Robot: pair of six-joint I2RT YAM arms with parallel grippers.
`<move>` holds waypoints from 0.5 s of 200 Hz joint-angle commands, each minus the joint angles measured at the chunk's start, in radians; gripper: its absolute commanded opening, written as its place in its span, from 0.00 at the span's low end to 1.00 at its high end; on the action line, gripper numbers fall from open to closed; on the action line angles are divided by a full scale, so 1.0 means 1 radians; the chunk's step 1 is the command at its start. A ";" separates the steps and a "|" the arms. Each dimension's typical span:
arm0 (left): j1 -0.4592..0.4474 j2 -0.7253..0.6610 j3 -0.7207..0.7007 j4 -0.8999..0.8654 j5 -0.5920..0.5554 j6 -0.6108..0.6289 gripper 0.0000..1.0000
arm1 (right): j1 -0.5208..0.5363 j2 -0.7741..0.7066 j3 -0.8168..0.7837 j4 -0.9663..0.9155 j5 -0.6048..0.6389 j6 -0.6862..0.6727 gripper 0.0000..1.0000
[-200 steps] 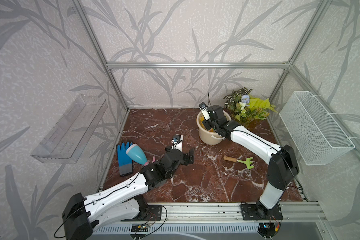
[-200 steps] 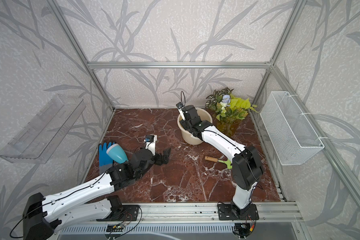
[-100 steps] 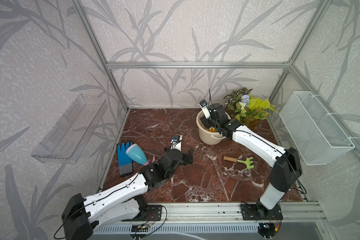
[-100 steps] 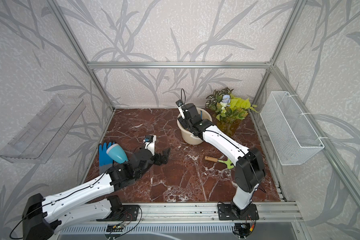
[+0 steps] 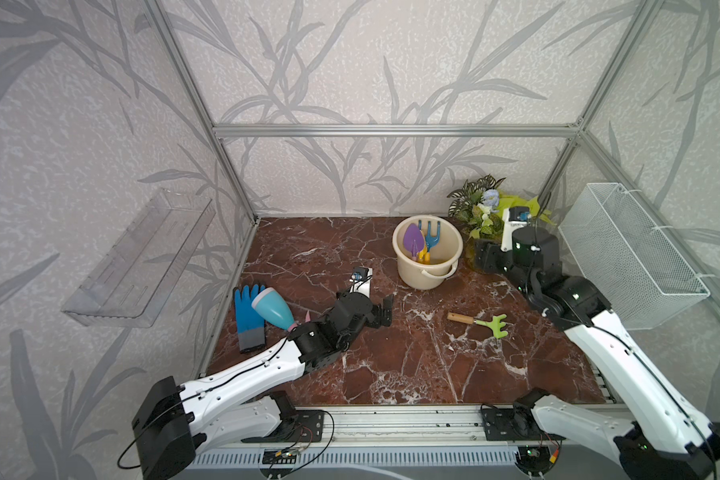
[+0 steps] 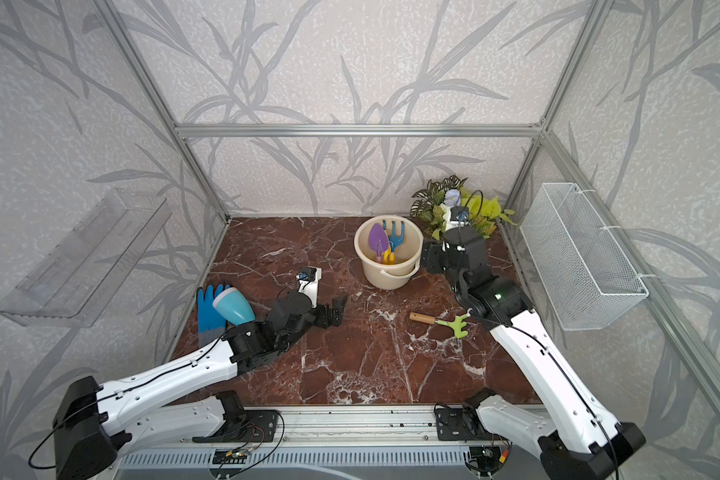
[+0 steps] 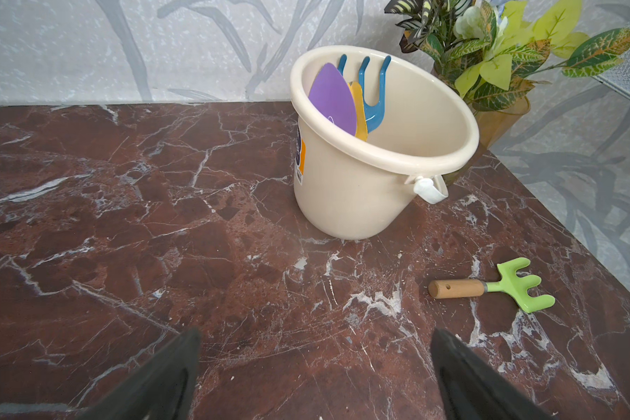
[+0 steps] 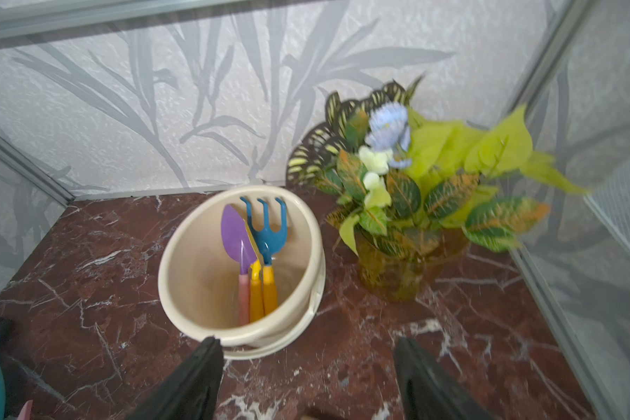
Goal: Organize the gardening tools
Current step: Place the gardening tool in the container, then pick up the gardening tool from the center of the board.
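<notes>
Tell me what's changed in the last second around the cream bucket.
The right gripper, which was down in the cream plastic bucket, has opened and pulled back toward the potted plant, empty. Which tool it released is unclear; the purple trowel, blue fork and yellow shovel stand in the bucket. Unchanged: the open left gripper, the green wooden-handled rake on the marble table, the light-blue spray bottle on the blue glove.
</notes>
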 commanded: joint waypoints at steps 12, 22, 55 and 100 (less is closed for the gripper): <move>0.006 0.035 0.030 0.048 0.033 -0.004 1.00 | -0.006 -0.066 -0.185 -0.151 -0.067 0.233 0.78; 0.006 0.042 0.029 0.052 0.043 -0.010 1.00 | -0.024 -0.086 -0.243 -0.141 -0.108 0.276 0.79; 0.005 0.050 0.019 0.063 0.055 -0.022 1.00 | -0.137 -0.132 -0.432 -0.030 -0.290 0.428 0.79; 0.006 0.034 0.000 0.064 0.059 -0.030 1.00 | -0.238 -0.080 -0.580 0.123 -0.421 0.533 0.78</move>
